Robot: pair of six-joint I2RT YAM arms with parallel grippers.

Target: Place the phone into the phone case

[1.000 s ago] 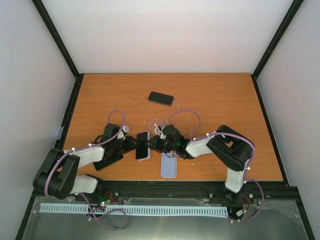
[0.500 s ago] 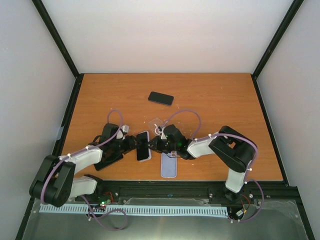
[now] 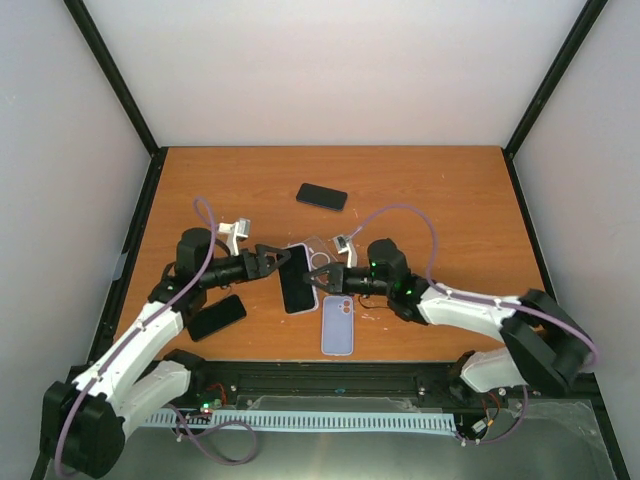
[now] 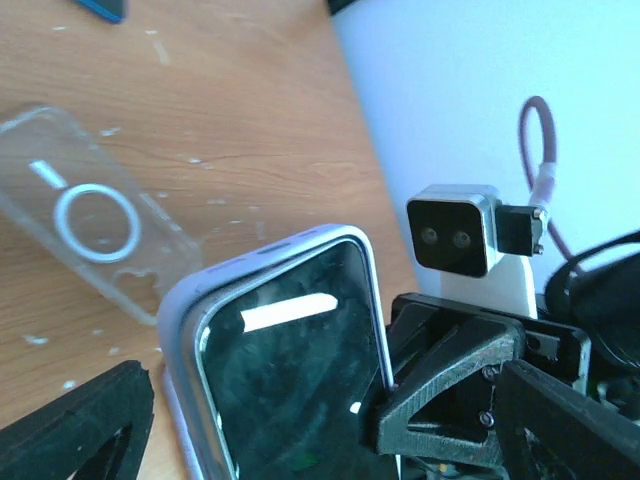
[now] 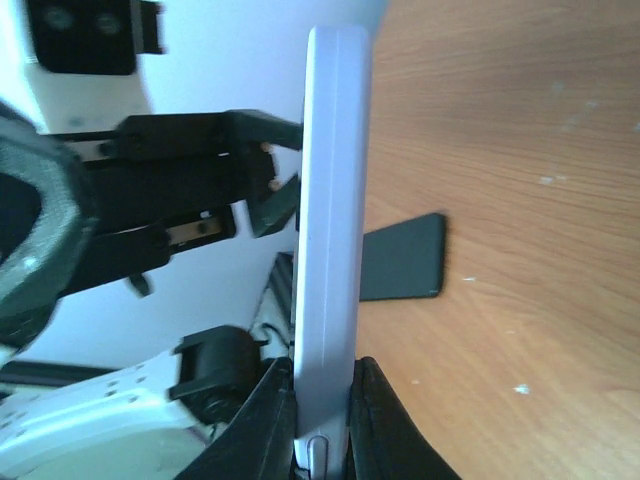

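Note:
A phone in a lavender phone case [image 3: 298,278] hangs tilted above the table's middle, its dark screen [image 4: 290,390] facing the left wrist camera. My right gripper [image 3: 322,280] is shut on its right edge; in the right wrist view the case [image 5: 330,220] shows edge-on, clamped between both fingers [image 5: 268,420]. My left gripper [image 3: 280,258] is open around the phone's left end. Neither of its fingers [image 4: 450,380] touches the phone's rim; both stand apart from it.
A clear case [image 3: 318,250] with a ring mark lies flat just behind the held phone. A second lavender case [image 3: 338,325] lies near the front edge. One black phone [image 3: 322,196] lies at the back, another [image 3: 217,316] at front left.
My left gripper has opened and let go of the phone. Both arms have stretched out, and the phone has shifted a little right and toward the back in the right gripper.

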